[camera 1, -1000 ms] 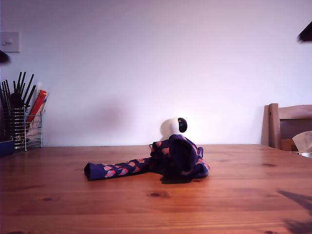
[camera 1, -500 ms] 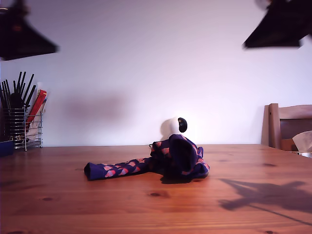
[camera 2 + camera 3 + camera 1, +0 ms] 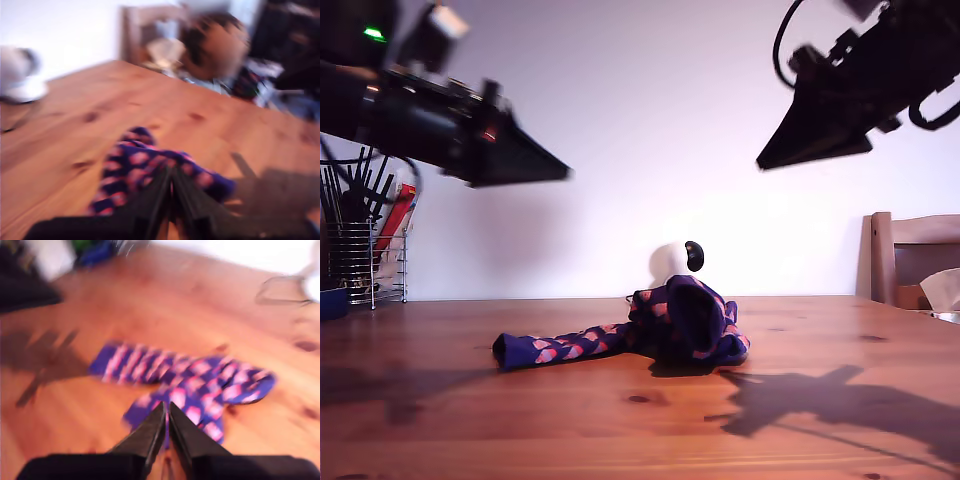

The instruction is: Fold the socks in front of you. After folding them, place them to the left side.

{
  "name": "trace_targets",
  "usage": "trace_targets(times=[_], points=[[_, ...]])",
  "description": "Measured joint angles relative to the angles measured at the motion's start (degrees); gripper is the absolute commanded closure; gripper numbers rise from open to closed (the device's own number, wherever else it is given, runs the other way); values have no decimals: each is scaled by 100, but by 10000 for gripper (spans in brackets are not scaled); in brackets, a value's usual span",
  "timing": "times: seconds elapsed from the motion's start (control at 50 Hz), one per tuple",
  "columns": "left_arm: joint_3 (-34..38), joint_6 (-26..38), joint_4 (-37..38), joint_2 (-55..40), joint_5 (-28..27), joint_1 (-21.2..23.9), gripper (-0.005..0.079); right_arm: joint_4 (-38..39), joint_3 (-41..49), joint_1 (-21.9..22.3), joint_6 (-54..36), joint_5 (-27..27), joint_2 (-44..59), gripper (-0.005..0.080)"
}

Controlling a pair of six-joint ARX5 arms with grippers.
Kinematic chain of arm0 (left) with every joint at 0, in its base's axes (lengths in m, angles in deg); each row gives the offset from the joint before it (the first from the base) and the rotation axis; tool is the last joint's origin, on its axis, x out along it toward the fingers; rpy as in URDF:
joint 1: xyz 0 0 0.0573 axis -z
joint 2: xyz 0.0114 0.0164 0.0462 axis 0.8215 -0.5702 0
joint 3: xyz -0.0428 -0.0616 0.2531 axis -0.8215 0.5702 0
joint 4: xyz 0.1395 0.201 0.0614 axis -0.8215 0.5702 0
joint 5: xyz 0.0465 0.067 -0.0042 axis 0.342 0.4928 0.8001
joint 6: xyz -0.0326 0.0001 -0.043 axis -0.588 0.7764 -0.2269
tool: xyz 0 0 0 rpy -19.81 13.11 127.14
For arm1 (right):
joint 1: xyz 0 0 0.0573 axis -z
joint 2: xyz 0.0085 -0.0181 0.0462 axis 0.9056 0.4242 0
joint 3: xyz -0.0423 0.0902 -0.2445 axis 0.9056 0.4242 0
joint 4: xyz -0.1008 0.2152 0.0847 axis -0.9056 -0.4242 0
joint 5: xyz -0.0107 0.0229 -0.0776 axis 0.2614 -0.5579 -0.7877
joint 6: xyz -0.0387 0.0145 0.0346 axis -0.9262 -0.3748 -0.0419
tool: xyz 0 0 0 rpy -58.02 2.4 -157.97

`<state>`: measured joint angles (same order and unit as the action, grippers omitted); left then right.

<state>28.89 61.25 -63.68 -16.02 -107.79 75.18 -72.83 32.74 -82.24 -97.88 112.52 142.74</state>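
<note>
**Both tools high above a tangled pair of socks**

The risk, as I judge it, is a blind pinch. The socks (image 3: 640, 333) lie in one heap mid-counter, well back from the near edge, one leg stretched flat towards the exterior view's left, the rest bunched in a mound. If I come down on the mound I may catch both socks or several layers at once and drag the bundle across the wooden counter (image 3: 440, 420) instead of freeing one sock. Both wrist views are blurred, so my aim is uncertain.

My first tool (image 3: 171, 185) has its jaws pressed together, empty, touching nothing. My second tool (image 3: 167, 412) is likewise closed and empty, well above the socks.
</note>
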Motion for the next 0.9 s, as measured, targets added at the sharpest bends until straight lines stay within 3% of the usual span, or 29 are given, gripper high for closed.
trace_targets(times=[0.12,0.26,0.34,0.64,0.9], points=[[4,863,345,-129,2,334,739,-35,0,-149,-546,-2,105,726],[4,1558,516,-280,42,621,575,-46,0,-315,-892,-4,369,582],[4,1974,507,-428,179,763,542,-96,0,-448,-1023,-31,599,518],[-166,2090,372,-1051,713,901,542,-249,0,-1091,-1814,-824,931,464],[-586,2090,404,-1082,715,922,542,4,0,-1211,-2227,-1419,1123,429]])
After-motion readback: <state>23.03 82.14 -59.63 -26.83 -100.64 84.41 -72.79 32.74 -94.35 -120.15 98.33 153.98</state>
